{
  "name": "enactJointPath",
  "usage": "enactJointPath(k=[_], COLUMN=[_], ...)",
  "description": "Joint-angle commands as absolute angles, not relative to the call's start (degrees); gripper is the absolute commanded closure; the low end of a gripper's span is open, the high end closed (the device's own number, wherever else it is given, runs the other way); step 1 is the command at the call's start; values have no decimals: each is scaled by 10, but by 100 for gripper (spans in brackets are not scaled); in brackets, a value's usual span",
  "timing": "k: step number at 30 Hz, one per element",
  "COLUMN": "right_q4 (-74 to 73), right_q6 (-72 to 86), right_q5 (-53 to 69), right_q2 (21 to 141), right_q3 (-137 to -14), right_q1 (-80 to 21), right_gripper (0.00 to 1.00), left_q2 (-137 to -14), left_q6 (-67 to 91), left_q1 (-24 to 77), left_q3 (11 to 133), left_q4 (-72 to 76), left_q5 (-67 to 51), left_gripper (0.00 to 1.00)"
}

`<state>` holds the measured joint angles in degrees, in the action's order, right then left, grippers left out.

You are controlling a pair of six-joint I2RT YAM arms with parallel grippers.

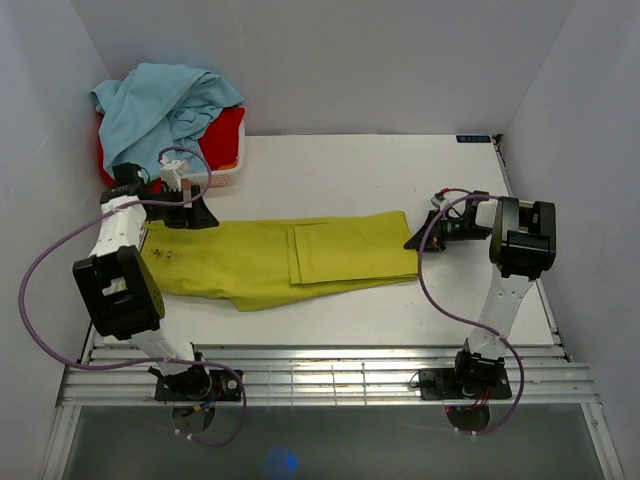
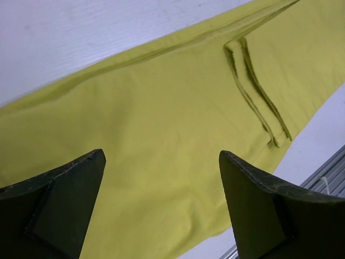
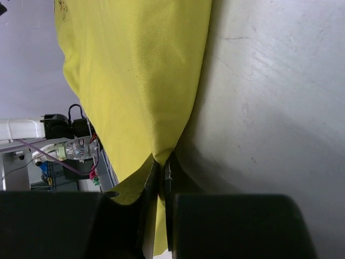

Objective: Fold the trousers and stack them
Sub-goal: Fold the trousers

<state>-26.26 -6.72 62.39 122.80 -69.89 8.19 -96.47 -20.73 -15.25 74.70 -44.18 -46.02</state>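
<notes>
Two arms attend one garment, read here from left to right.

**Far left.** At the back corner of the worktop (image 1: 350,170), a light blue garment (image 1: 165,105) lies heaped over a red item (image 1: 228,140). Both sit just beyond the waist end of the task cloth.

**Left.** The left fingers (image 2: 64,205) are spread wide and hold nothing. They hover over the waist end of the trousers (image 1: 260,262). They do not touch the cloth.

**Centre.** The trousers lie flat across the worktop with the waist to the left. The legs are doubled back on themselves, so the hems end near mid-length. A soft fold forms the right-hand edge.

**Right.** The right fingers (image 3: 215,226) are clenched on that fold edge. A thin pinch of yellow-green cloth is caught between them, low against the worktop.

**Handling (judgement).**
- The cloth looks light, limp and matt, and is unlikely to slip from a firm pinch.
- It has no stiffness of its own, so any unsupported span will sag, and stacked layers may slide apart if dragged.
- A hold should take every layer at an edge or corner rather than the top layer mid-panel.
- The fold edge at the right and the waistband corner at the left appear the soundest places to hold.
- With one fold laid, the task seems partly done. A second fold, bringing the right edge toward the waist, would likely call for a lift high enough to clear the lower layers.
- The main risk is that the pinch catches only the upper layer and the fold opens.
</notes>
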Motion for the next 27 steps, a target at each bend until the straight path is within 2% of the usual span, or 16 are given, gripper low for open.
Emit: enactJointPath(k=[1, 9, 14, 17, 22, 27], right_q4=[-285, -517, -655, -686, -664, -655], right_q6=[-83, -261, -343, -353, -298, -268], right_q5=[637, 613, 627, 667, 761, 845], right_q2=[1174, 1124, 1116, 1099, 1074, 1075], right_q3=[-714, -818, -867, -872, -853, -851], right_q1=[119, 233, 275, 279, 273, 264], right_gripper=[92, 92, 92, 92, 92, 92], left_q2=[-927, -975, -1005, -998, -1003, -1016], left_q6=[-275, -327, -384, -395, -372, -282], left_q1=[-206, -354, -367, -363, -320, -302], left_q3=[729, 753, 757, 746, 736, 708], left_q4=[-510, -573, -615, -615, -598, -500], left_q5=[-457, -455, -517, -566, -586, -573], left_gripper=[2, 2, 2, 3, 9, 2])
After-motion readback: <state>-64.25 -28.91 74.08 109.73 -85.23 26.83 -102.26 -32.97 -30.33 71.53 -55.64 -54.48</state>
